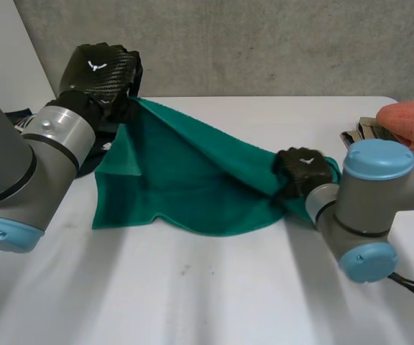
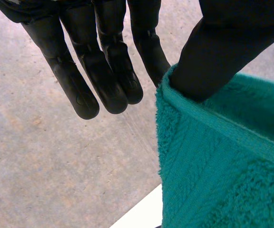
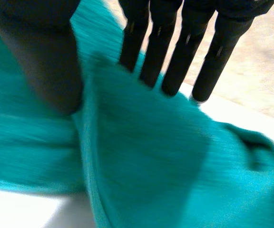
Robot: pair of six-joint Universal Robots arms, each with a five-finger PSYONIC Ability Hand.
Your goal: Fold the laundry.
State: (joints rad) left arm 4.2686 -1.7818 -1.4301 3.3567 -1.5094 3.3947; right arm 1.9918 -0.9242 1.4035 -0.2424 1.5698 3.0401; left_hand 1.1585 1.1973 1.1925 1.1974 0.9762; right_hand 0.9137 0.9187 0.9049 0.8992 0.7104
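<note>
A green towel is stretched above the white table between my two hands. My left hand holds one corner high at the back left. In the left wrist view its thumb pinches the towel's hem against a finger, and the other fingers stay straight. My right hand grips the towel's right end low over the table. Its thumb lies on one side of a fold and its straight fingers on the other. The towel's lower edge drags on the table.
An orange cloth lies at the table's right edge on a small stack of things. Dark items sit behind my left arm. A concrete wall runs behind the table.
</note>
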